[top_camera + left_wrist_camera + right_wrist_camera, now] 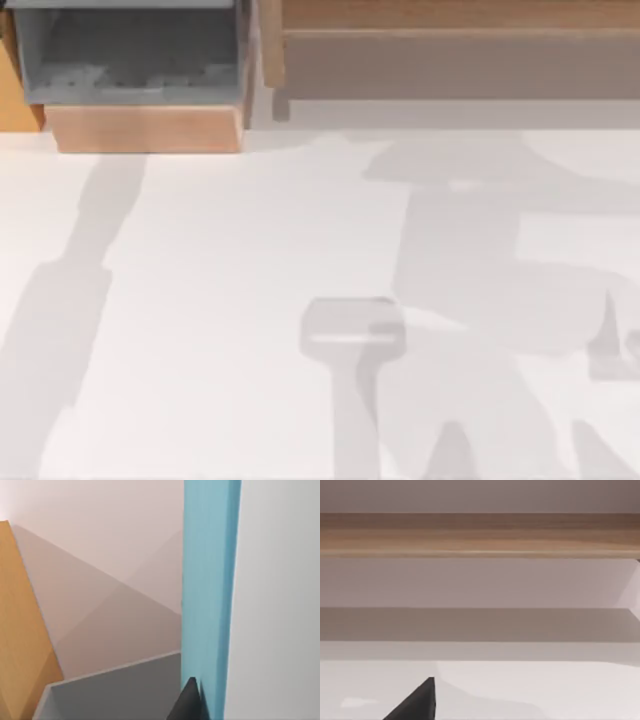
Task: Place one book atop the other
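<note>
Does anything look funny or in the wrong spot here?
Yes. In the left wrist view, a blue book stands on edge right by the left gripper's dark fingertip instead of lying flat. From above, the white table carries just shadows, with a grey bin at its top-left corner.

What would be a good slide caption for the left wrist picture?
Left wrist view: a tall light-blue book beside a dark fingertip, above a grey box and orange wooden panel.

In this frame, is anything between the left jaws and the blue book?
Nothing visible. In the left wrist view, the dark tip of the left gripper sits right against the blue book, with no object between them. I cannot tell whether the jaws are closed on it.
</note>
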`<state>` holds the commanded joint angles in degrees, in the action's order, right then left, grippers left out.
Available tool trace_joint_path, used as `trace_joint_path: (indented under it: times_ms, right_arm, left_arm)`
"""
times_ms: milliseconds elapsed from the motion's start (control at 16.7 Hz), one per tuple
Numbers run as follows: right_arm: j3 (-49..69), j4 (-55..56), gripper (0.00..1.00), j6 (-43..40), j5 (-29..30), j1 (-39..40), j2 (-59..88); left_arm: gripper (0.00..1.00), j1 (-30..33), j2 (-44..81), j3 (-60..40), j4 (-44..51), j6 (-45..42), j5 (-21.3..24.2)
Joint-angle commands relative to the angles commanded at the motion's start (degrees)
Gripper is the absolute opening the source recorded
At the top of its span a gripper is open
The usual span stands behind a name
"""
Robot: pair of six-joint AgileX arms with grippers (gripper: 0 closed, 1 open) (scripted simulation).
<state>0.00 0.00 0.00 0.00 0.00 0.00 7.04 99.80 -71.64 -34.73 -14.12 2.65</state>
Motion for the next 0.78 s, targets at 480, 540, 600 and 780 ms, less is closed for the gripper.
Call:
trace_joint_path:
  times_ms: [480, 540, 600, 780]
  right_arm:
    - [0.0, 0.0, 1.0, 0.0, 0.0, 0.0, 0.0]
    - [0.0, 0.0, 1.0, 0.0, 0.0, 0.0, 0.0]
    - [0.0, 0.0, 1.0, 0.0, 0.0, 0.0, 0.0]
    - [0.0, 0.0, 1.0, 0.0, 0.0, 0.0, 0.0]
  left_arm:
    - [0.0, -10.7, -17.3, 13.0, 0.2, -39.1, 21.9]
    - [0.0, -12.9, -18.3, 14.3, 0.8, -44.8, 24.4]
    - [0.0, -15.2, -18.8, 15.5, 1.5, -50.4, 26.7]
    - [0.0, -23.3, -18.0, 18.5, 4.5, -67.0, 32.5]
